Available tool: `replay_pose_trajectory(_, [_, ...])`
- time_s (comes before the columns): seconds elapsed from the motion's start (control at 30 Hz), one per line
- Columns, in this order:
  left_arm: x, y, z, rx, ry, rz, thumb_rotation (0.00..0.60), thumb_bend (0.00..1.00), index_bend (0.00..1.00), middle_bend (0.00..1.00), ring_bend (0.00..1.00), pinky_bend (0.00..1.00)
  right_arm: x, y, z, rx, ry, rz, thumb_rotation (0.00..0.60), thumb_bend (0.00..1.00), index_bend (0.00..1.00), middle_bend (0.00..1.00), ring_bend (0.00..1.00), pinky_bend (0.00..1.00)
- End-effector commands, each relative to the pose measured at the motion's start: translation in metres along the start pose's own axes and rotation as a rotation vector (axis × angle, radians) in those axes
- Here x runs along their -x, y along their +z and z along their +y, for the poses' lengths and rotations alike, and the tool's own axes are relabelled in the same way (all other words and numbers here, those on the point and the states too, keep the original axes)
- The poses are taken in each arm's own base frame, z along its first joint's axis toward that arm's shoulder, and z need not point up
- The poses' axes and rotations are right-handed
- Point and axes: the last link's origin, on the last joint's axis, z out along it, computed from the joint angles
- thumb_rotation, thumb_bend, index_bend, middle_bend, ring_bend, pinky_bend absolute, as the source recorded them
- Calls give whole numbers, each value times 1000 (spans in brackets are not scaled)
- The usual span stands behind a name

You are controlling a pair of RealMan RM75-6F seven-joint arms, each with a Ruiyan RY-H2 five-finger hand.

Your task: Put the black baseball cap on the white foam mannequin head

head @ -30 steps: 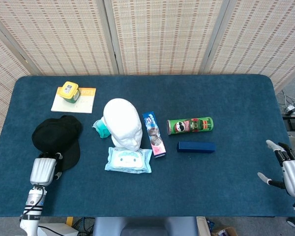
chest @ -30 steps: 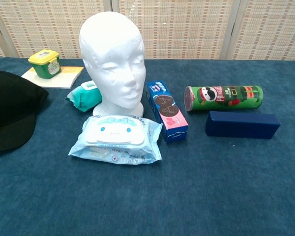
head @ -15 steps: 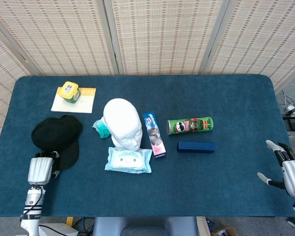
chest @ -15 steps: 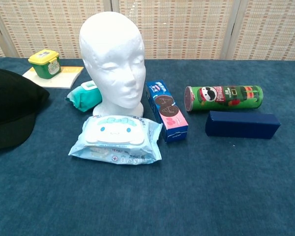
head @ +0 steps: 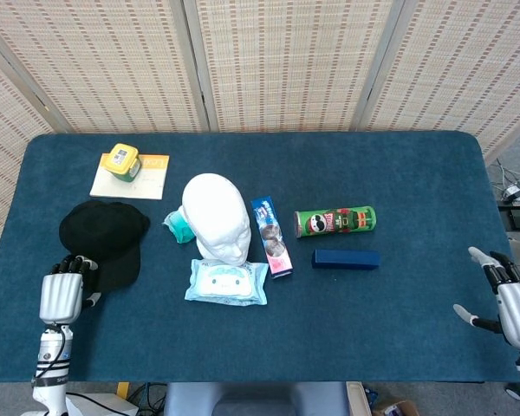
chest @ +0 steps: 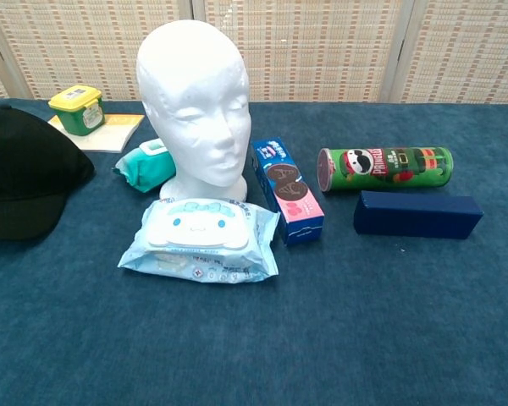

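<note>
A: Status on the black baseball cap (head: 101,237)?

B: At the left, by the left hand; can't tell if it's held or off the bench. Well apart from the white foam mannequin head (head: 217,217). Mannequin head stands upright mid-bench, bare. Cap not on it yet.

A: Left hand (head: 60,293)?

B: At the bench's near-left corner, at the cap's near edge. Fingers look curled in, back of the hand up. The cap shifts as the hand rises, but I can't tell from the head view if the hand is holding it. It doesn't show in the chest view.

A: Right hand (head: 507,299)?

B: Far right edge, fingers spread, holding nothing, well apart from everything.

A: How would you run the grasp?

B: My call: have the brim or crown edge pinched firmly so the cap's opening faces down, lift clear of the bench, carry it over the teal wipes pack (head: 178,226) without clipping it, then lower it crown-first from above onto the mannequin head.

A: Risks?

B: The foam head is probably light; a sideways push could tip it onto the Cinnamoroll wipes pack (head: 228,282) or the cookie box (head: 271,236). Come straight down.
</note>
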Motion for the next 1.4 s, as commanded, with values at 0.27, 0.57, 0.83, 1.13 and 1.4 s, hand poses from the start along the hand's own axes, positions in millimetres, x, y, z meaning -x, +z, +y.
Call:
replay_pose_trajectory(0.27, [-6, 4, 2, 44, -69, 47, 600, 107, 479, 338, 238, 383, 0, 0, 0, 1, 4, 0, 600, 0, 150, 269, 155, 449])
replay_pose_trajectory(0.57, [-6, 6, 2, 49, -95, 46, 600, 269, 501, 338, 238, 383, -1, 0, 1, 0, 5, 0, 600, 0, 151, 269, 155, 449])
replay_pose_trajectory(0.83, [-6, 6, 2, 50, -103, 46, 600, 312, 490, 337, 238, 383, -1, 0, 1, 0, 6, 0, 600, 0, 151, 269, 155, 449])
replay_pose_trajectory(1.13, [-10, 7, 1, 52, -139, 82, 600, 316, 529, 338, 239, 383, -1, 0, 1, 0, 7, 1, 600, 0, 150, 269, 155, 449])
replay_pose_trajectory(1.4, [-16, 8, 2, 73, -194, 157, 600, 325, 610, 382, 269, 383, -1, 0, 1, 0, 6, 1, 600, 0, 150, 269, 155, 449])
